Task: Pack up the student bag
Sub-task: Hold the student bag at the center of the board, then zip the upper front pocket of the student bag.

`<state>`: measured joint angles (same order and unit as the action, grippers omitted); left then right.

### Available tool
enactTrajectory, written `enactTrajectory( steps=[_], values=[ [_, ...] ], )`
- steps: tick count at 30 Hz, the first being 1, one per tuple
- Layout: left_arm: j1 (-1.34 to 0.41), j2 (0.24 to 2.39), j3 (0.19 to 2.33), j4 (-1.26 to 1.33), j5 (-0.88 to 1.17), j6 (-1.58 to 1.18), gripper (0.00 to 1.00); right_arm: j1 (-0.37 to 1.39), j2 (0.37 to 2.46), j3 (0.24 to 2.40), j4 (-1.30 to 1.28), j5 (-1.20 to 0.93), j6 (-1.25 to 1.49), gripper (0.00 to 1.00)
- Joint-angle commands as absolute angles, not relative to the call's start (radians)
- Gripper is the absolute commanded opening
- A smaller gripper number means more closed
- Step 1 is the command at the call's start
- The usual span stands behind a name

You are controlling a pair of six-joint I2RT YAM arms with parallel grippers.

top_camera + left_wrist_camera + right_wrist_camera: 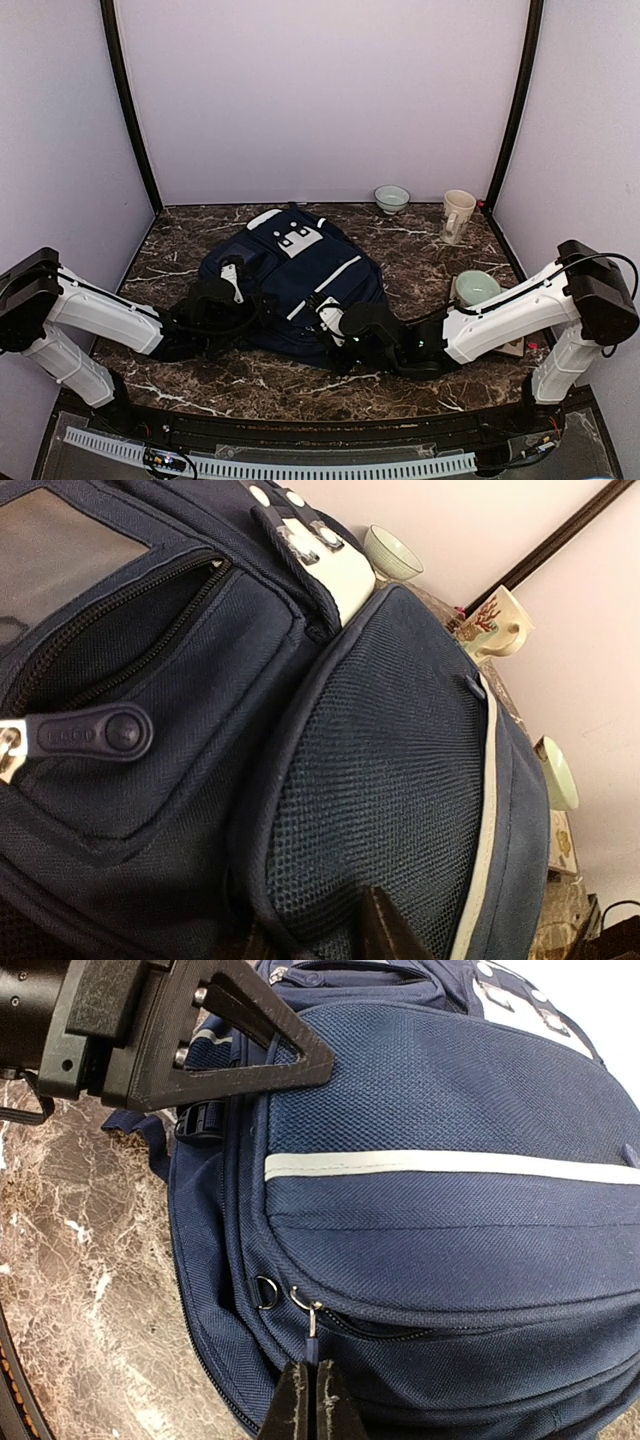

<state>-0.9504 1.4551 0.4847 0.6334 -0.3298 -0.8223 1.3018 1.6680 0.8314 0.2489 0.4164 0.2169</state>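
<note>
The dark marble table (420, 245), veined white and walled on three sides, has bare slab at the left of the frame and along the lower edge. The student bag (300, 275) lies flat at centre frame: woven navy nylon, a mesh-textured pocket, a pale stripe and a white patch. The left gripper (222, 300) sits on the bag's left flank; it is partly open, though I cannot tell whether its spread is changing. The right gripper (312, 1395) is pinched together on a thin zip pull (312, 1332) at the bag's lower rim. At right are a cream mug (457, 215), a green bowl (476, 288) and a smaller bowl (392, 198).
</note>
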Motion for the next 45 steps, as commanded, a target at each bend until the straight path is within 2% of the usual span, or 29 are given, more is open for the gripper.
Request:
enactTrajectory(
  steps=[1,7,8,34,45],
  values=[
    [-0.938,1.469,0.473,0.702,-0.316,-0.813,0.24,1.289,1.655,0.812,0.217,0.474,0.215,0.0],
    [-0.937,1.446,0.465,0.667,-0.331,-0.811,0.01,1.275,1.631,0.795,0.206,0.485,0.224,0.0],
    [-0.937,1.437,0.461,0.661,-0.333,-0.81,0.0,1.27,1.627,0.791,0.207,0.486,0.225,0.0],
    [-0.937,1.18,0.388,0.444,-0.343,-0.728,0.0,1.137,1.601,0.726,0.158,0.475,0.256,0.0],
    [-0.937,1.099,0.404,0.271,-0.378,-0.663,0.0,1.151,1.581,0.751,0.2,0.293,0.244,0.0]
  ],
)
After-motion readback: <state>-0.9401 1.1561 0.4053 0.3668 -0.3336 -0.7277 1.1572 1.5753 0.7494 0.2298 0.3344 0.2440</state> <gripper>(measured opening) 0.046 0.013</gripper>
